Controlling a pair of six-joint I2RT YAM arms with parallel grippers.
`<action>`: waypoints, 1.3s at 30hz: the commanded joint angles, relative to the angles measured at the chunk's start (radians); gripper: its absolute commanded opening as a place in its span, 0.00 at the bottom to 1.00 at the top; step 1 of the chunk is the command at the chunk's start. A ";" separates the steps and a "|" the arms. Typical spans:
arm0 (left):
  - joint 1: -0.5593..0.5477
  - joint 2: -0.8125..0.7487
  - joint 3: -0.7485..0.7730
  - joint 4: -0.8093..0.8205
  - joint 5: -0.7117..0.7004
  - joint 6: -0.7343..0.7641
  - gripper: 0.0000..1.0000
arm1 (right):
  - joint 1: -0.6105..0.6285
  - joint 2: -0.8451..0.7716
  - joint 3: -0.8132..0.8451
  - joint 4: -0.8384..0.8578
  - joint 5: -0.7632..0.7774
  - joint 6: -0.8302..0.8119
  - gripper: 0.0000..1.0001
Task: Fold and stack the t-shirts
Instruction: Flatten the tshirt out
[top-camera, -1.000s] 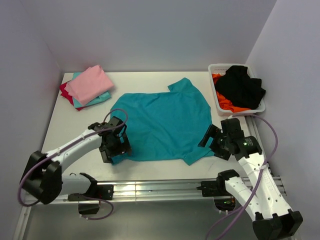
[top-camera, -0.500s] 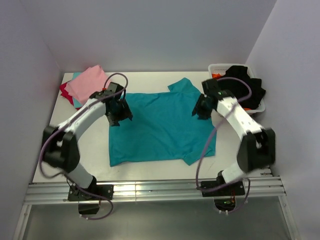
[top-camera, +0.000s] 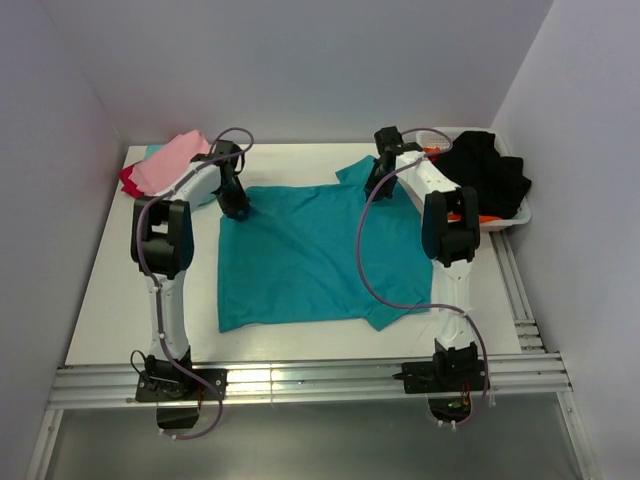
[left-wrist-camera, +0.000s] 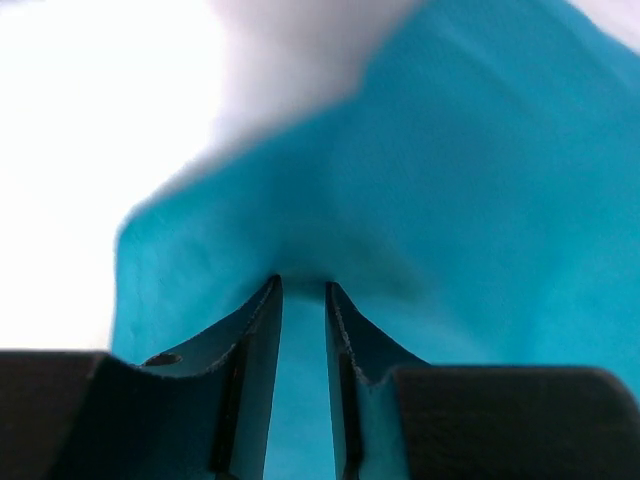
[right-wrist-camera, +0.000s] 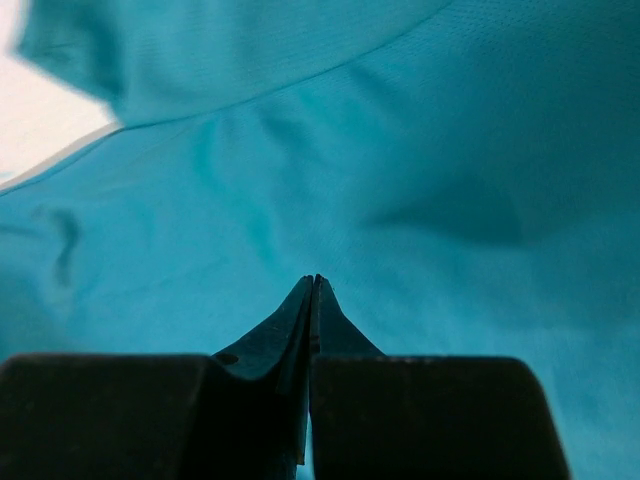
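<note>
Teal t-shirt (top-camera: 320, 250): spread flat on the table (top-camera: 105, 270). Left gripper (top-camera: 238, 206): at far-left corner, jaws a narrow slit, hold uncertain. Right gripper (top-camera: 374, 186): at far sleeve, jaws fully together, no cloth visibly caught. Risk: right lifts nothing, so the fold goes lopsided. Change: both grippers now at far edge, off the near hem of a second ago.

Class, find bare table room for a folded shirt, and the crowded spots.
Free: table left of the teal t-shirt, nearward of the folded stack; the near strip along the rail. Crowded: far corners, with stack and basket.
</note>
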 joint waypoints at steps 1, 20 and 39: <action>0.029 0.048 0.050 -0.022 -0.001 0.052 0.30 | -0.022 0.060 0.025 -0.024 -0.017 0.025 0.00; 0.108 0.192 0.184 0.019 0.014 0.088 0.47 | -0.069 0.257 0.295 0.068 -0.167 0.107 0.00; 0.100 -0.387 -0.207 0.220 0.125 0.026 0.91 | -0.063 -0.722 -0.579 0.021 -0.046 0.067 0.70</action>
